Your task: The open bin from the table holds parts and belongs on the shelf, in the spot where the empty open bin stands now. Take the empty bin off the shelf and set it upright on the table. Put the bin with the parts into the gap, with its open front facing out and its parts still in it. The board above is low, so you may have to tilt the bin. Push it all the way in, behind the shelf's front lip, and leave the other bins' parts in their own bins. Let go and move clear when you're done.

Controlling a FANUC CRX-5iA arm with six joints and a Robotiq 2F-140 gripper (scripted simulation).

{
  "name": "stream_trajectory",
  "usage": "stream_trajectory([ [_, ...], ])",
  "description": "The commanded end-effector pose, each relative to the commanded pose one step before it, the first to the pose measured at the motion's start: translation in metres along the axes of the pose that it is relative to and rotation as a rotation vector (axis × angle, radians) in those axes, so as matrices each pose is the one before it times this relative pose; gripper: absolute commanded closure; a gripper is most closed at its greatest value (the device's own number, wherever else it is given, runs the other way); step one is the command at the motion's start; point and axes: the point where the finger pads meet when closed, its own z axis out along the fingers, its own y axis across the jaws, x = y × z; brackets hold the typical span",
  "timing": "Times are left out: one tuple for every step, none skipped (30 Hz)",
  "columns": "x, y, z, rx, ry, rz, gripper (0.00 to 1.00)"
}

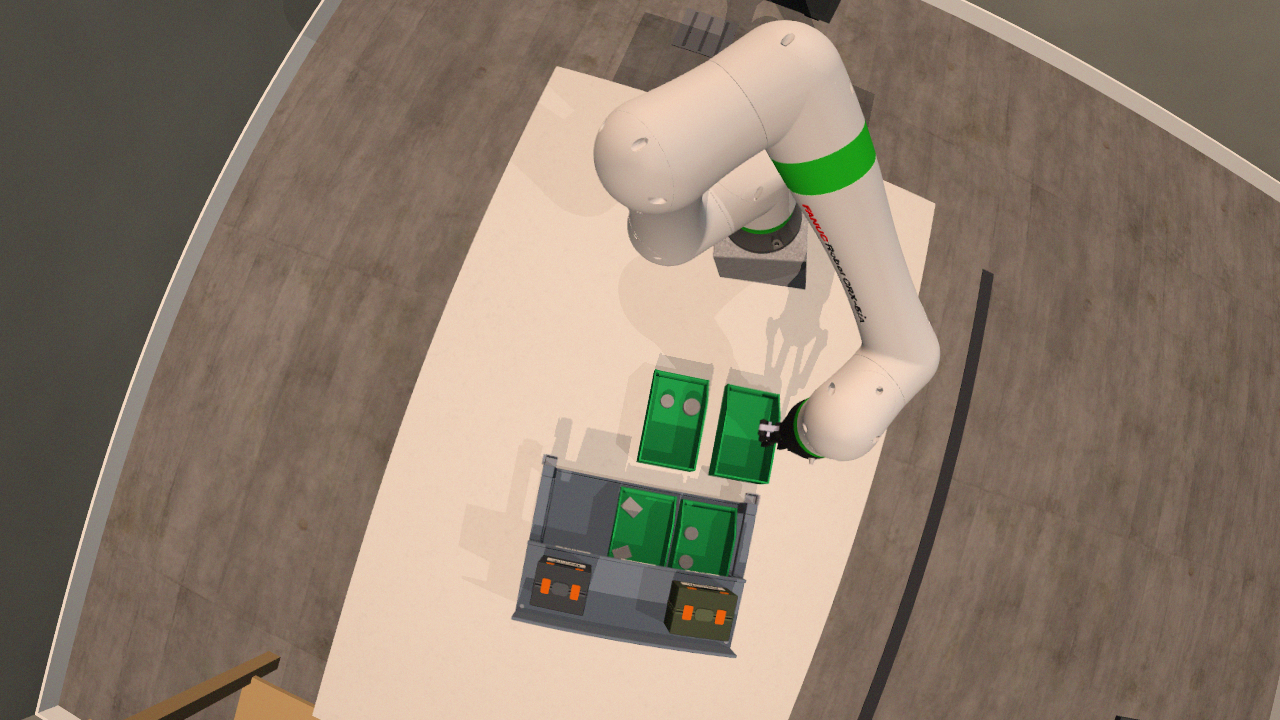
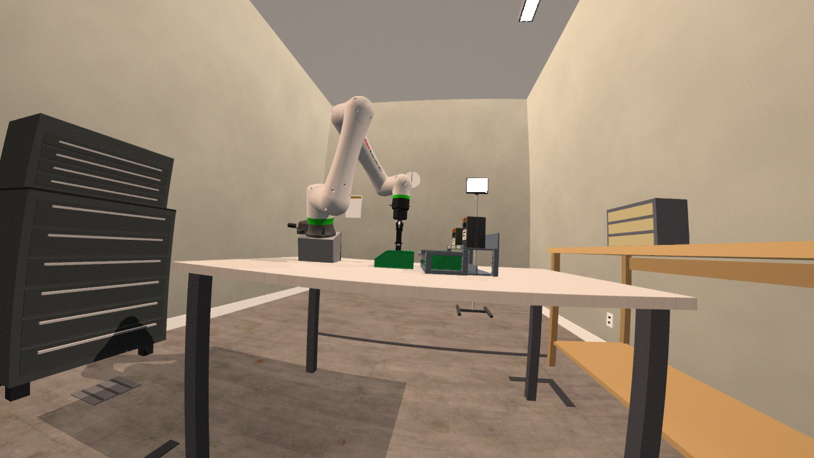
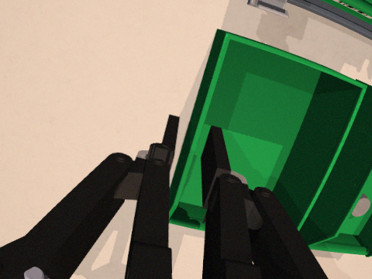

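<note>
Gripper [image 3: 192,147] released, fingers astride the empty bin [image 1: 745,432] side wall (bin upright on table [image 1: 501,295]). Risk: lifting w/ a finger touching tips bin.

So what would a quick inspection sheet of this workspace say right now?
Surface: table carries the arm, shelf and two loose bins.
Job's things: empty bin upright on table; parts bin beside it, two round parts inside; shelf gap free.
Clutter: two cases on shelf top; two shelved bins with parts.
Grippers: gripper open, fingers astride empty bin's side wall.
Cables: nothing seen.
Surroundings: tool chest, wooden bench.
</note>
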Motion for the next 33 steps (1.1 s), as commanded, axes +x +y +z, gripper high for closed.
stream_trajectory([
  [0.00057, -0.00033, -0.00055, 0.00062, 0.00132, -0.00019, 0.76],
  [0.00000, 0.00000, 0.00000, 0.00000, 0.00000, 0.00000, 0.76],
  [0.00000, 0.00000, 0.00000, 0.00000, 0.00000, 0.00000, 0.76],
  [0.00000, 0.00000, 0.00000, 0.00000, 0.00000, 0.00000, 0.76],
  [0.00000, 0.00000, 0.00000, 0.00000, 0.00000, 0.00000, 0.76],
  [0.00000, 0.00000, 0.00000, 0.00000, 0.00000, 0.00000, 0.76],
  [0.00000, 0.00000, 0.00000, 0.00000, 0.00000, 0.00000, 0.76],
  [0.00000, 0.00000, 0.00000, 0.00000, 0.00000, 0.00000, 0.76],
  [0.00000, 0.00000, 0.00000, 0.00000, 0.00000, 0.00000, 0.76],
  [0.00000, 0.00000, -0.00001, 0.00000, 0.00000, 0.00000, 0.76],
  [0.00000, 0.00000, -0.00002, 0.00000, 0.00000, 0.00000, 0.76],
  [0.00000, 0.00000, -0.00003, 0.00000, 0.00000, 0.00000, 0.76],
  [0.00000, 0.00000, -0.00005, 0.00000, 0.00000, 0.00000, 0.76],
  [0.00000, 0.00000, -0.00008, 0.00000, 0.00000, 0.00000, 0.76],
  [0.00000, 0.00000, -0.00011, 0.00000, 0.00000, 0.00000, 0.76],
  [0.00000, 0.00000, -0.00014, 0.00000, 0.00000, 0.00000, 0.76],
  [0.00000, 0.00000, -0.00018, 0.00000, 0.00000, 0.00000, 0.76],
  [0.00000, 0.00000, -0.00021, 0.00000, 0.00000, 0.00000, 0.76],
  [0.00000, 0.00000, -0.00026, 0.00000, 0.00000, 0.00000, 0.76],
  [0.00000, 0.00000, -0.00030, 0.00000, 0.00000, 0.00000, 0.76],
  [0.00000, 0.00000, -0.00035, 0.00000, 0.00000, 0.00000, 0.76],
  [0.00000, 0.00000, -0.00040, 0.00000, 0.00000, 0.00000, 0.76],
  [0.00000, 0.00000, -0.00045, 0.00000, 0.00000, 0.00000, 0.76],
  [0.00000, 0.00000, 0.00000, 0.00000, 0.00000, 0.00000, 0.76],
  [0.00000, 0.00000, 0.00000, 0.00000, 0.00000, 0.00000, 0.76],
  [0.00000, 0.00000, -0.00050, 0.00000, 0.00000, 0.00000, 0.76],
  [0.00000, 0.00000, -0.00055, 0.00000, 0.00000, 0.00000, 0.76],
  [0.00000, 0.00000, -0.00061, 0.00000, 0.00000, 0.00000, 0.76],
  [0.00000, 0.00000, -0.00066, 0.00000, 0.00000, 0.00000, 0.76],
  [0.00000, 0.00000, -0.00072, 0.00000, 0.00000, 0.00000, 0.76],
  [0.00000, 0.00000, -0.00077, 0.00000, 0.00000, 0.00000, 0.76],
  [0.00000, 0.00000, -0.00083, 0.00000, 0.00000, 0.00000, 0.76],
  [0.00000, 0.00000, -0.00089, 0.00000, 0.00000, 0.00000, 0.76],
])
